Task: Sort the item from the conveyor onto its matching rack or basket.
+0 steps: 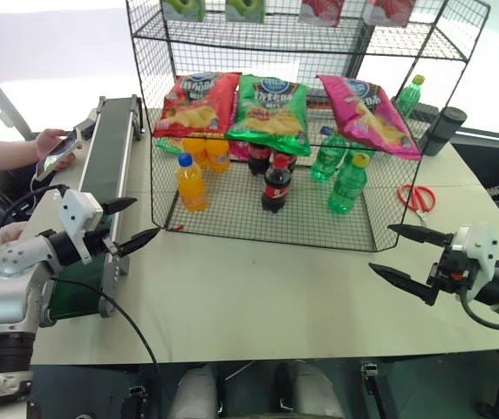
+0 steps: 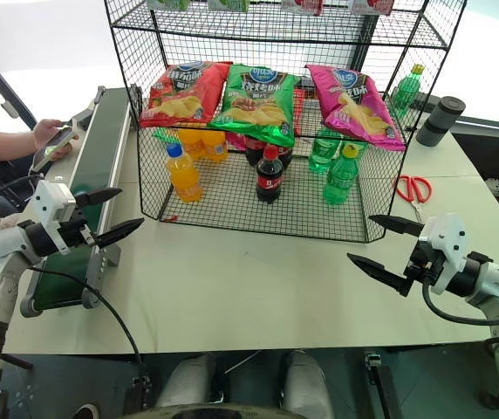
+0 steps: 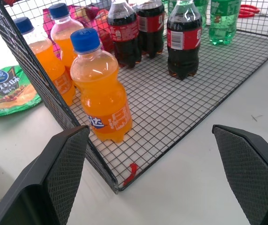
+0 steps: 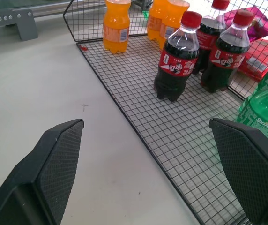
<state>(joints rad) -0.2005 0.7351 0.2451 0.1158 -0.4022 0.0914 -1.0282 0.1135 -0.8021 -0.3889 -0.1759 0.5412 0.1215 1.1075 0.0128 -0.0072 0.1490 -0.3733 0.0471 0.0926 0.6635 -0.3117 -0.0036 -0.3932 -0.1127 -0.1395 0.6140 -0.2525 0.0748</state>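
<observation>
a pale desk [image 1: 258, 305] is shown carrying the black wire rack [image 1: 459, 44], with the dark green conveyor [image 1: 114, 144] just beside it. the magenta-pink crisp bag [image 1: 370, 113] is seen lying tilted on the rack's middle tier, beside a green bag [image 1: 271, 112] and a red bag [image 1: 199, 100]. it is judged light, soft, crinkly and easily crushed, best pinched by a sealed edge. the left tool [image 1: 132, 225] and right tool [image 1: 406, 257] are held wide apart, empty, above the desk.

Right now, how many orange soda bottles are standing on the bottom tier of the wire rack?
3. One orange soda bottle stands alone near the rack's front left corner; two more stand side by side behind it. Others may be hidden behind them.
</observation>
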